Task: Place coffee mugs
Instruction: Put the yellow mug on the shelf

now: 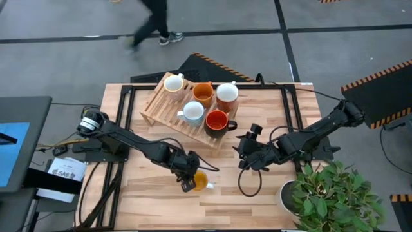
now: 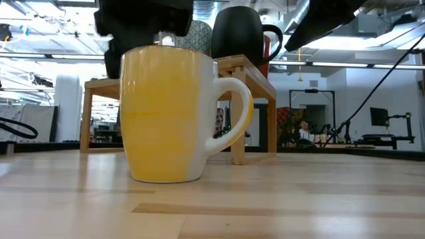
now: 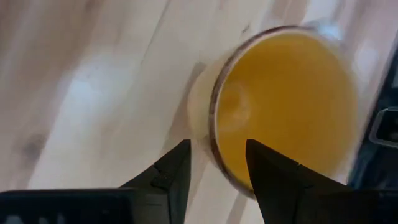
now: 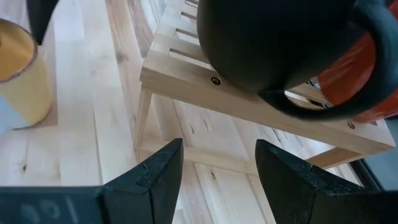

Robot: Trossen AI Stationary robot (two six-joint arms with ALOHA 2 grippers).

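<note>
- The yellow mug (image 1: 201, 182) sits upright on the wooden table (image 1: 270, 200), out front of the slatted rack (image 1: 161, 106) and well apart from it. It's the only mug not up there yet.
- The left gripper (image 1: 188, 175) hangs right over that mug. In the left wrist view its fingers (image 3: 171, 177) are spread and straddle the near rim, one outside the wall and one over the yellow inside, not squeezing anything. Looks like a rim pinch being lined up, which makes sense since the handle points away.
- Five mugs are already on the rack: cream-white mug (image 1: 173, 82), brownish-orange mug (image 1: 203, 94), terracotta mug (image 1: 226, 96), pale blue-grey mug (image 1: 193, 113) and the dark mug with red inside (image 1: 217, 120).
- The right gripper (image 1: 246, 143) waits just beside the rack's corner, near the dark mug, fingers apart and holding nothing. My guess is it's parked clear so the left arm has room.
- The potted plant (image 1: 325, 193) sits off in the corner, out of the way.
</note>
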